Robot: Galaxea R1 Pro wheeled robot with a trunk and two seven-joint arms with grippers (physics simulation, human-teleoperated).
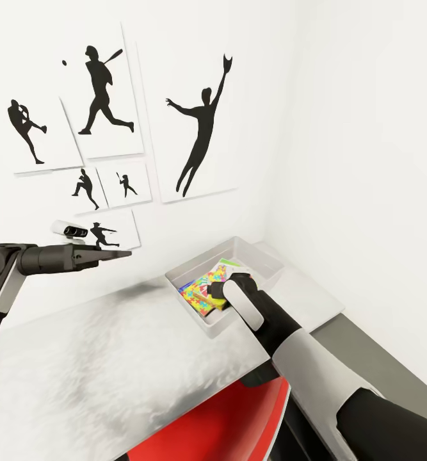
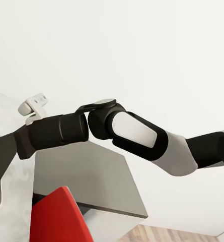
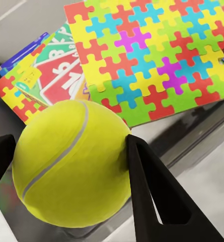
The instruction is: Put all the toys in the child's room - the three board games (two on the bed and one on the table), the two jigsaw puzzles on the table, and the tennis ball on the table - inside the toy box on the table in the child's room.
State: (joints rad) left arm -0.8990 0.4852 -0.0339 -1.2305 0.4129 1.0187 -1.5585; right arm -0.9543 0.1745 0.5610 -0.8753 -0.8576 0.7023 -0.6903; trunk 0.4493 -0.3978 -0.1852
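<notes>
Where the white wall (image 1: 341,128) meets the corner, the table (image 1: 111,358) runs along it, its light grey top bare in the foreground and a dark grey lower section (image 1: 367,358) at the right. On the left wall hang 6 black sports silhouette pictures (image 1: 200,128). A red chair (image 1: 219,426) sits tucked under the table's near edge.

The toy box (image 1: 264,259) stands on the table in the corner, its long axis running diagonally from near-left to far-right, sloped sides opening upward. Inside it lie the jigsaw puzzles — 1 large square (image 3: 157,55) tilted across the top of the pile, a 2nd (image 3: 11,93) partly covered beneath it. Between them show a green-yellow-red board game (image 3: 56,65) and the blue edge of another game box (image 3: 23,50), both lying flat with their long edges roughly along the box's length.

The right arm reaches forward over the near rim of the toy box, with the right gripper (image 3: 66,166) pointing down into it. Its 2 fingers (image 3: 152,196) are clamped on the tennis ball (image 3: 71,161), 1 on each side; the ball is held above the box floor, just beside the lower puzzle's corner.

The left gripper (image 1: 120,254) is held out level over the table's left part, well apart from the toy box, pointing toward the corner — its jaws are wide open, holding nothing.
</notes>
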